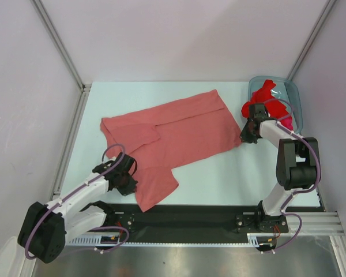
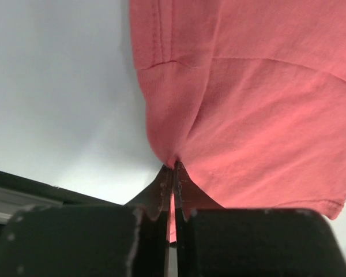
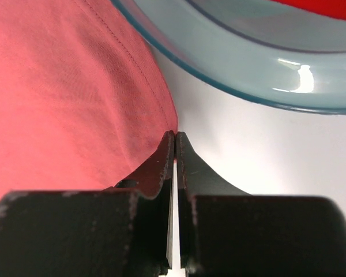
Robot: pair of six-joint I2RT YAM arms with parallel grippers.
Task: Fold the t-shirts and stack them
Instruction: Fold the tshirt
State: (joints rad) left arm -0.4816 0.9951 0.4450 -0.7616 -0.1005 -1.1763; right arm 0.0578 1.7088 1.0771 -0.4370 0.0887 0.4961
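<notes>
On the table (image 1: 219, 179), a salmon-pink t-shirt (image 1: 184, 133) lies partly folded.

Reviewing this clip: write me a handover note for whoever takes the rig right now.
Left gripper: shut on the salmon-pink t-shirt at its near-left edge.
Right gripper: shut on its right corner, beside the plastic bin.
The shirt lies on the table, partly folded.
Red t-shirts sit in the bin.
Done: nothing stacked.
To do: fold this shirt, then the red ones, and stack.
</notes>
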